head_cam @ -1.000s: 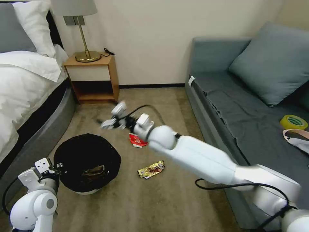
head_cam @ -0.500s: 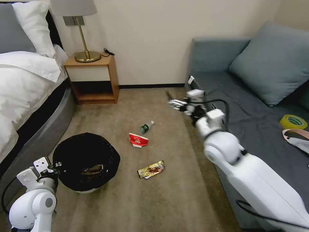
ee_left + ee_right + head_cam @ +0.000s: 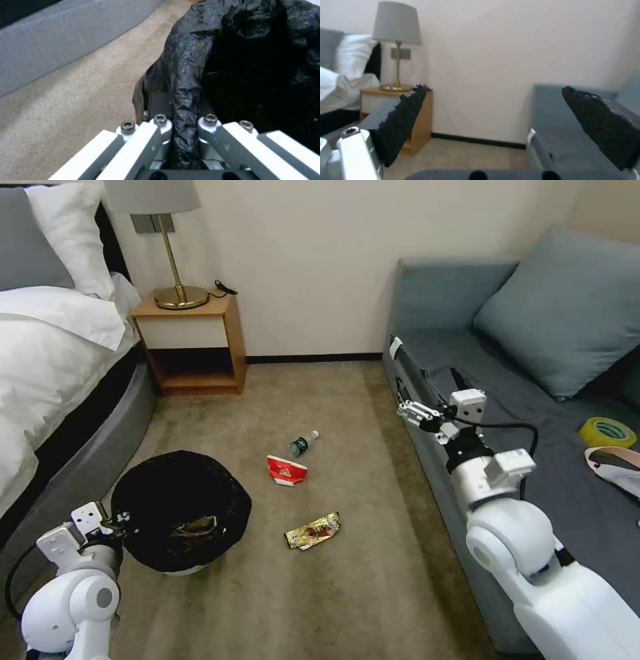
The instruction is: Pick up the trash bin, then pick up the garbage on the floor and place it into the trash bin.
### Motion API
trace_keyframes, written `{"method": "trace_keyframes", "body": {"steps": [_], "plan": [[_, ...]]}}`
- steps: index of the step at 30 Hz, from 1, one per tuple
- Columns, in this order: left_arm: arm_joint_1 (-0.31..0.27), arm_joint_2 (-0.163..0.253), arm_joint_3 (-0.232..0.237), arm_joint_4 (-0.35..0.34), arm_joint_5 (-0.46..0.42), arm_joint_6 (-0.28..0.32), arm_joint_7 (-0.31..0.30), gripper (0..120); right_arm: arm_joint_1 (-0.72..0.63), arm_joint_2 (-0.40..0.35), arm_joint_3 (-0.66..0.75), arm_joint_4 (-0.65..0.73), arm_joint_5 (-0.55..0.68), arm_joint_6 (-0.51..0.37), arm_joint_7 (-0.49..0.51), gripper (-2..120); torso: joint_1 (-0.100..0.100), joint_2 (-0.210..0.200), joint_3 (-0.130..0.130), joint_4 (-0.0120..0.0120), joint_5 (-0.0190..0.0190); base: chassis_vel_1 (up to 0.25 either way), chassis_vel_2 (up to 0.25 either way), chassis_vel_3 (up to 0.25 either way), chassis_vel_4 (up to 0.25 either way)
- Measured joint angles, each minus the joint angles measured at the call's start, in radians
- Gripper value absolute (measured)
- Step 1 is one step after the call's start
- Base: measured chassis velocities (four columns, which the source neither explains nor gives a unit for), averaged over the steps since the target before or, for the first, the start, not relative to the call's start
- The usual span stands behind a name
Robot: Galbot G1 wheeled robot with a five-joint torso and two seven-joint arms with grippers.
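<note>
left tool (image 3: 181,140) clamped low, right tool (image 3: 493,125) raised, pads spread.

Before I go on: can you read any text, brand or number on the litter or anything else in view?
None can be read.
Red-and-white cup: printing, too blurred to read.
Gold wrapper: printing, too small to read.
Bottle: green label, illegible.
Yellow tape roll: no readable text.

My head camera is looking down from high across the carpet, the bed (image 3: 47,347) left, the sofa (image 3: 533,380) right. My left wrist camera is sitting tight against the trash bin (image 3: 240,62). My right wrist camera is facing the far wall, sharing the lamp (image 3: 396,45) and sofa.
</note>
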Motion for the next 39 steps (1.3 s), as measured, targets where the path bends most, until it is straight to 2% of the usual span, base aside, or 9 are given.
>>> {"method": "trace_keyframes", "body": {"steps": [9, 14, 39], "plan": [[0.000, -0.015, 0.003, 0.004, 0.009, -0.005, 0.007, 4, -0.128, 0.151, 0.044, 0.018, -0.125, 0.020, 0.013, 100, 0.000, 0.000, 0.000, 0.0000, 0.0000, 0.000, 0.000, 0.000, 0.000], [-0.001, -0.018, 0.001, 0.002, 0.009, -0.006, 0.007, 4, -0.156, 0.197, 0.037, 0.013, -0.163, 0.032, -0.001, 100, 0.000, 0.000, 0.000, 0.0001, -0.0001, 0.000, 0.000, 0.000, 0.000], [0.014, -0.013, -0.025, -0.029, 0.000, -0.006, 0.007, 4, -0.169, 0.202, 0.007, -0.006, -0.176, 0.067, -0.041, 100, 0.000, 0.000, 0.000, 0.0001, 0.0000, 0.000, 0.000, 0.000, 0.000]]}}
